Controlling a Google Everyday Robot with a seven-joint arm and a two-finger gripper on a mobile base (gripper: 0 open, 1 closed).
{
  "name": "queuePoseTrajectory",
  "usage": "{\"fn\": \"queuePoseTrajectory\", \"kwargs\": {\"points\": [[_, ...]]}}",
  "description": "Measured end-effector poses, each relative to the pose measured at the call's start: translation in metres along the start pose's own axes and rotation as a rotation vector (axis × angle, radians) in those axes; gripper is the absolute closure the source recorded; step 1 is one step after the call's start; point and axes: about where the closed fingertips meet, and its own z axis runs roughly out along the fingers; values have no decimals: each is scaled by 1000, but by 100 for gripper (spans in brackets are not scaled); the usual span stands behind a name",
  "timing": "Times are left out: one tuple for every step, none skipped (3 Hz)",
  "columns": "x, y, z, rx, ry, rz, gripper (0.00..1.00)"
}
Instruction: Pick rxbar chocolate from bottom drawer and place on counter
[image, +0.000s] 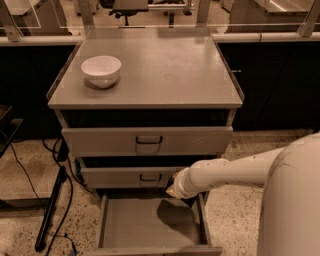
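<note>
Whether the gripper (175, 190) is open or closed cannot be told; it hangs over the back right of the open bottom drawer (127, 227). No chocolate bar shows in the drawer; it may be held in the gripper. This looks like the lifting step. Next: lift clear of the drawer.

"Where is your gripper?"

"I see my gripper (173, 190) at the back right of the bottom drawer (130, 225), just under the middle drawer (110, 176). The bottom drawer stands open."

"What is up top?"

"A white bowl (101, 70) sits on the counter (165, 70), on its left side."
</note>
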Motion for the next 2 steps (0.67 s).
{"fn": "queuePoseTrajectory", "kwargs": {"points": [[-15, -16, -33, 66, 15, -22, 100], [-42, -43, -93, 170, 40, -70, 100]]}}
